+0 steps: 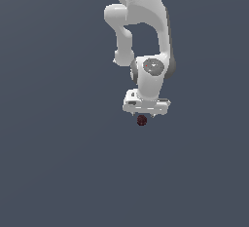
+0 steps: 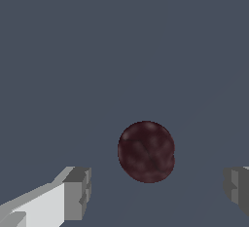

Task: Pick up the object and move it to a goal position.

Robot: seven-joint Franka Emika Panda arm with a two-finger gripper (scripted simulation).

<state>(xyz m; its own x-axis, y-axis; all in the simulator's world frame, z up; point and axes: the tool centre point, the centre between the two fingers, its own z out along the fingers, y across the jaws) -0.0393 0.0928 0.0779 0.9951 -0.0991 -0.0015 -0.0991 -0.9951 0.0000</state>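
Note:
The object is a tiny dark red mottled ball [image 1: 141, 120] on the grey surface, just below the white gripper hand in the exterior view. In the wrist view the ball [image 2: 146, 151] lies between and a little beyond the two grey fingertips [image 2: 78, 193], touching neither. My gripper [image 2: 158, 192] is open and empty, with a wide gap between the fingers. In the exterior view the gripper [image 1: 144, 116] sits right over the ball and its fingers are hardly visible.
The white Panda arm [image 1: 146, 36] comes down from the top of the exterior view. A plain dark grey surface [image 1: 58, 162] fills the surroundings in both views.

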